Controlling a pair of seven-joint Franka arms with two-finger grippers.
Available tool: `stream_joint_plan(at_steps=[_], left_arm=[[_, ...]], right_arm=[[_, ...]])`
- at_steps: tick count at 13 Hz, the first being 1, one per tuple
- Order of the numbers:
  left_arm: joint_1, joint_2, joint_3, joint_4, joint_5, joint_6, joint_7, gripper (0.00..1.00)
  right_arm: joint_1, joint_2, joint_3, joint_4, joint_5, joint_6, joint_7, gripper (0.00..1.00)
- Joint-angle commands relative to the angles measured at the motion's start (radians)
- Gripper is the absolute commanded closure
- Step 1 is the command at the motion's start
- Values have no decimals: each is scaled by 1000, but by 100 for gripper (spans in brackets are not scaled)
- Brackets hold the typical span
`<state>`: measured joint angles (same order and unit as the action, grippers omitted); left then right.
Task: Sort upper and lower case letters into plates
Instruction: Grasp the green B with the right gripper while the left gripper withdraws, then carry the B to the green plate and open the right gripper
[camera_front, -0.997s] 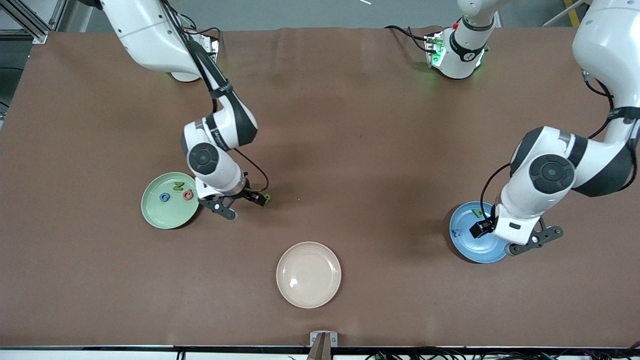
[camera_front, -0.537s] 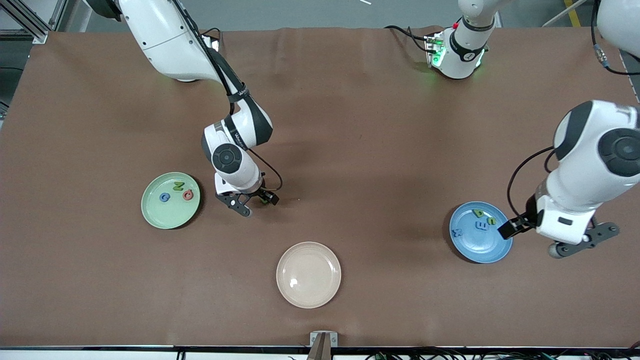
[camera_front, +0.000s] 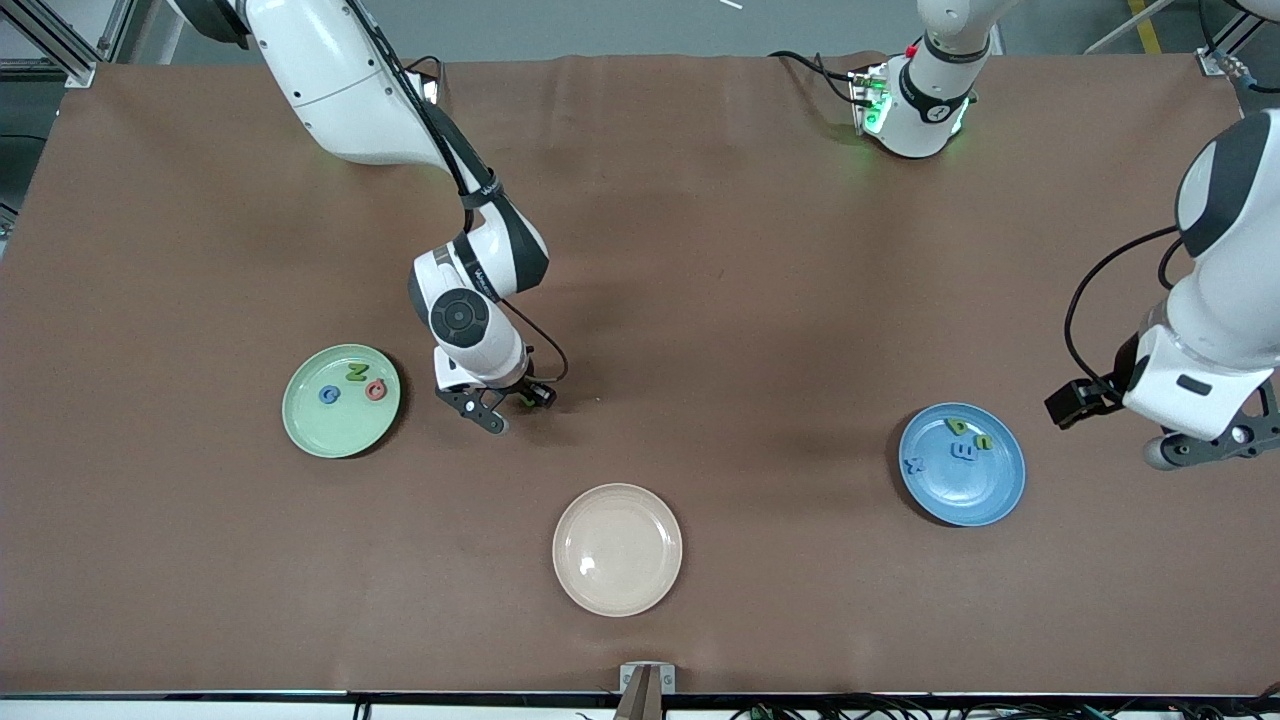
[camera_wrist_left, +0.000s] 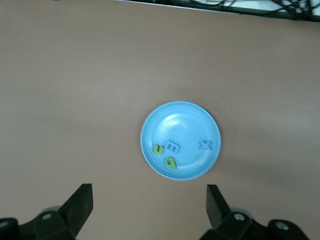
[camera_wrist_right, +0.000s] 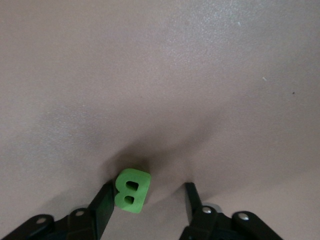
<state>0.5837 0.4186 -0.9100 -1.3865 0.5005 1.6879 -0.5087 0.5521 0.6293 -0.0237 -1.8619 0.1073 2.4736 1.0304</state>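
Three letters lie in the green plate and four in the blue plate. The last one, a green B, sits on the table between the right gripper jaws, touching one jaw; a gap remains. The left gripper, spread and empty, is moving up and away from the blue plate.

Two glossy white arms with black joint bands and round dark grey joint caps, thin black cables looping to the wrists, black two-finger grippers, green-lit base
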Motion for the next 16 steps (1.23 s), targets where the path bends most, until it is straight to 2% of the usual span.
stream_joint_plan(at_steps=[1, 2, 3, 6, 9, 12, 14, 16], left_arm=[[-193, -166, 289, -14, -180, -28, 42, 0], [-296, -208, 431, -20, -266, -43, 76, 0], [-362, -237, 532, -22, -330, -68, 149, 0], [-477, -311, 676, -29, -367, -151, 294, 0], [-576, -391, 825, -86, -454, -180, 360, 0], [-581, -435, 829, -123, -454, -207, 375, 0], [-565, -440, 806, -132, -456, -209, 374, 0], [-608, -446, 824, -146, -444, -203, 375, 0]], right_arm=[[12, 13, -10, 0, -8, 16, 16, 77], [11, 13, -10, 0, -8, 15, 16, 90], [11, 13, -10, 0, -8, 13, 14, 97], [-3, 6, -13, 4, -20, 1, -16, 100], [-72, -61, -33, 16, -21, -134, -181, 100], [-200, -123, -33, 15, -21, -241, -410, 100], [-286, -146, -35, 7, -23, -271, -571, 100], [-378, -148, -35, 1, -23, -277, -724, 100]])
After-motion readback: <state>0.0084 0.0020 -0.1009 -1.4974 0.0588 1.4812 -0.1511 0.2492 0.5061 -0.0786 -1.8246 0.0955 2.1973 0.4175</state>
